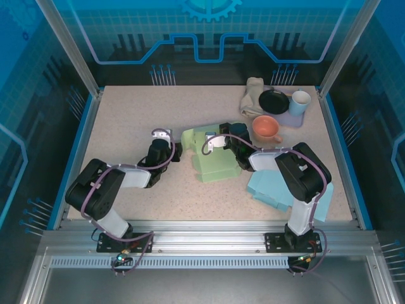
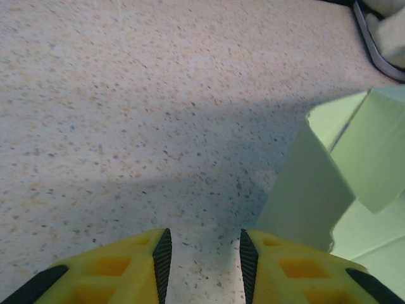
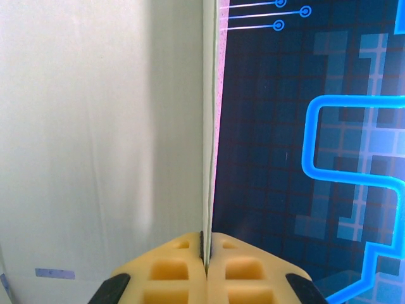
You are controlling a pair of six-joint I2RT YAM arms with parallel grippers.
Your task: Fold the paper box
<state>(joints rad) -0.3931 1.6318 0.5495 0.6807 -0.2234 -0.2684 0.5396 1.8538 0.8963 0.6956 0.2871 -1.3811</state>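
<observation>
Speckled table [image 1: 126, 120], left jaws part-open, right jaws pinching paper box [image 1: 214, 163]

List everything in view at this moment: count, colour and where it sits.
paper box: one, light green, partly folded, table centre
paper sheet: one, blue, front right, partly under the right arm
mug: one, orange, back right
cup: one, pale, back right corner
dish: one, black, just left of the cup
cloth: one, beige, left of the dish
mat: one, lilac, between mug and cup
table: one, speckled beige
left claw: one, yellow with black pads, open, low over the table at the box's left side
right claw: one, yellow, shut on a thin panel edge of the paper box
</observation>
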